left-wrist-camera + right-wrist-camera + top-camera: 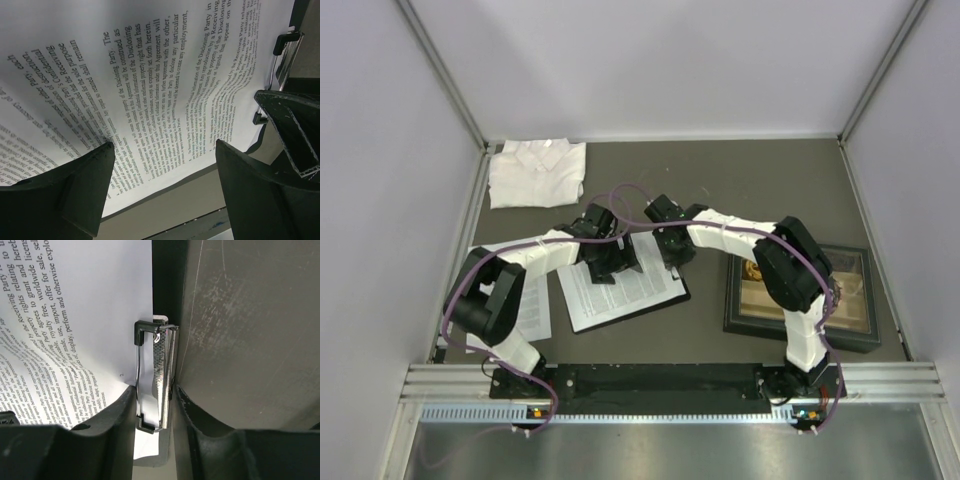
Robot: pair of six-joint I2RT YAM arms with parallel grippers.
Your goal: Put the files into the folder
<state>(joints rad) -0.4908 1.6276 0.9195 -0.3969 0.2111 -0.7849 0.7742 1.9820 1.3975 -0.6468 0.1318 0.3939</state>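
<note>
Tabletop [740,180] bears folded shirt [536,172], framed tray [850,338], loose sheet [535,310].

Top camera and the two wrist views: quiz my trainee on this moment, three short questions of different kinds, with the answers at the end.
1. True or false: the left end effector is open above a printed sheet.
2. The right end effector has its fingers on either side of: A) a shirt collar, B) the silver clip, C) a tray corner.
3. Fill in: in the top view, the far left corner of the table holds a folded white ____.
Key: 1 true; 2 B; 3 shirt.
</note>
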